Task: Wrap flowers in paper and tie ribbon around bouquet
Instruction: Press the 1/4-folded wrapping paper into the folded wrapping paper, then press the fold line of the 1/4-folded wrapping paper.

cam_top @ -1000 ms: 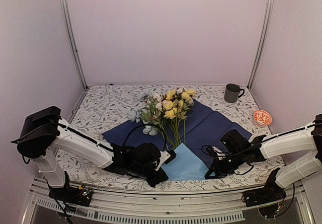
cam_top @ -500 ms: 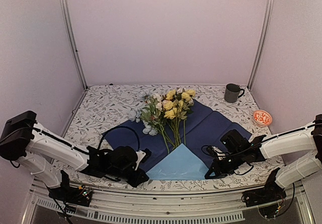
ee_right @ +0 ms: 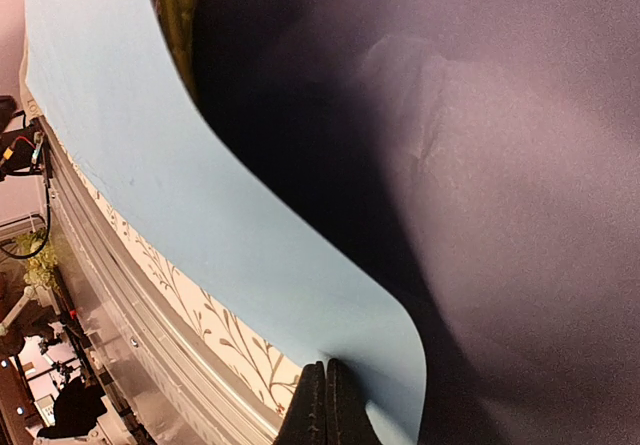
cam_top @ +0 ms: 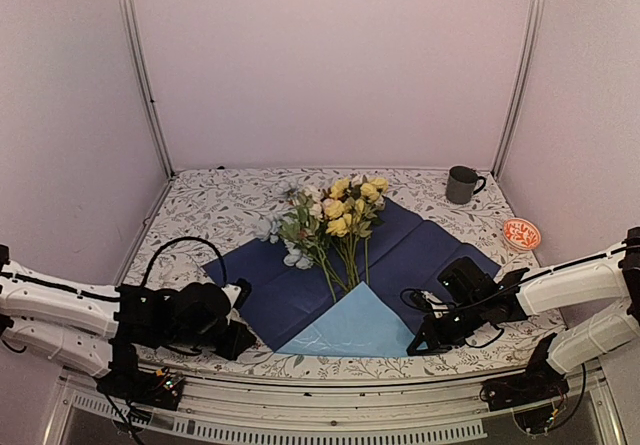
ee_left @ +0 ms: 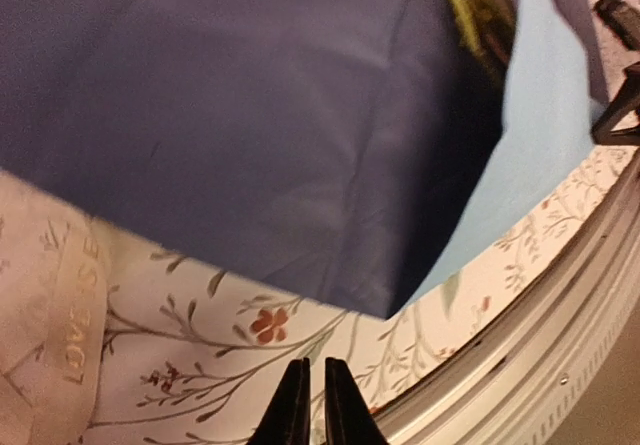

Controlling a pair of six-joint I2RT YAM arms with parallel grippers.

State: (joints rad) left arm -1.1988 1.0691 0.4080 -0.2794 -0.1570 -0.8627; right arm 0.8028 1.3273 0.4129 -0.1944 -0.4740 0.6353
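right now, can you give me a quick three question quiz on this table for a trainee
1. True or false: the flowers lie on the paper, with their stems under its folded-up near corner.
2. Which face of the paper shows on that folded corner? A light blue, B navy, C white.
3. Which tool is pinching the paper's edge?
Key: 1 true. 2 A. 3 the right tool; the left tool is shut over the tablecloth, off the paper.
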